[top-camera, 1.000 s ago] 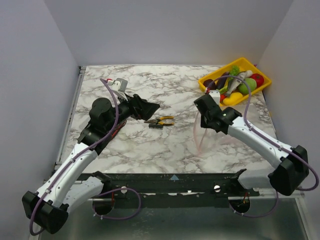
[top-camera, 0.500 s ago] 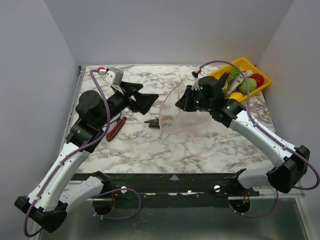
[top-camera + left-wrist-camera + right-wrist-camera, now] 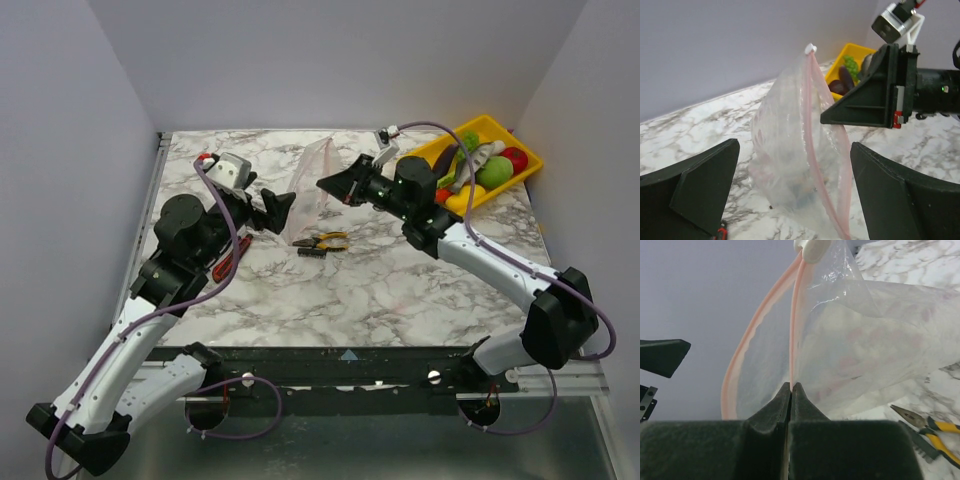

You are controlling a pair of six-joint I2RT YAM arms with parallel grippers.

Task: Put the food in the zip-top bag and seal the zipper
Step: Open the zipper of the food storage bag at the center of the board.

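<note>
The right gripper [image 3: 791, 390], jaws clenched on the zipper [image 3: 812, 125], holds the zip-top bag [image 3: 305, 185] above the far bench [image 3: 350, 280] beside the left gripper [image 3: 278, 207], its jaws released, while the food [image 3: 490, 170] sits in a yellow tray [image 3: 517, 136] far right.

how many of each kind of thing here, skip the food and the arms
zip-top bag: 1
hand tools: 2 (yellow-handled pliers, red-handled tool)
yellow tray: 1
black ridged block: 1
total: 5
</note>
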